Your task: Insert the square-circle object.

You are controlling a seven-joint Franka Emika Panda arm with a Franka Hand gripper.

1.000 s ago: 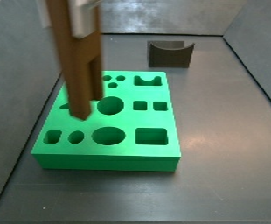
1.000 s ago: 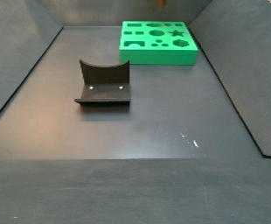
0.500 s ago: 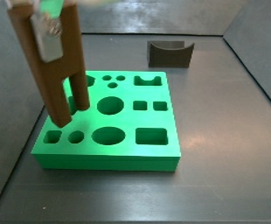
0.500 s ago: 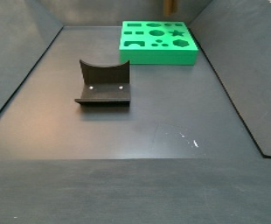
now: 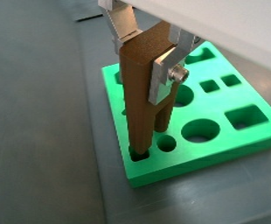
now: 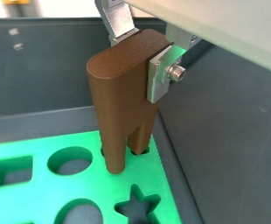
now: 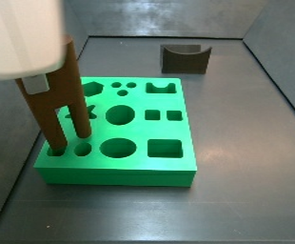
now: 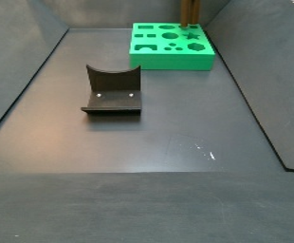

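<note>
- Evidently, the pincer (image 5: 146, 54) was clamped on the upper part of the tall brown flat-sided post with 2 legs (image 5: 144, 96), its flat silver fingers (image 6: 163, 74) pressed against opposite faces, in both wrist views.
- The post (image 7: 55, 110) stood upright over the near corner of the green slab with shaped holes (image 7: 144, 162); in a side view its 2 legs reached down to the small holes there, though how deep they sat I could not tell.
- The green slab (image 8: 172, 52) lay on the dark desk (image 8: 150, 142), well apart from the dark grey block with a curved notch (image 8: 112, 90).
- By its look, the post was stiff, solid and fairly light, not fragile; its smooth flat faces could slip, so a high hold across the flat sides seemed right.
- Any tilt risked jamming the legs.
</note>
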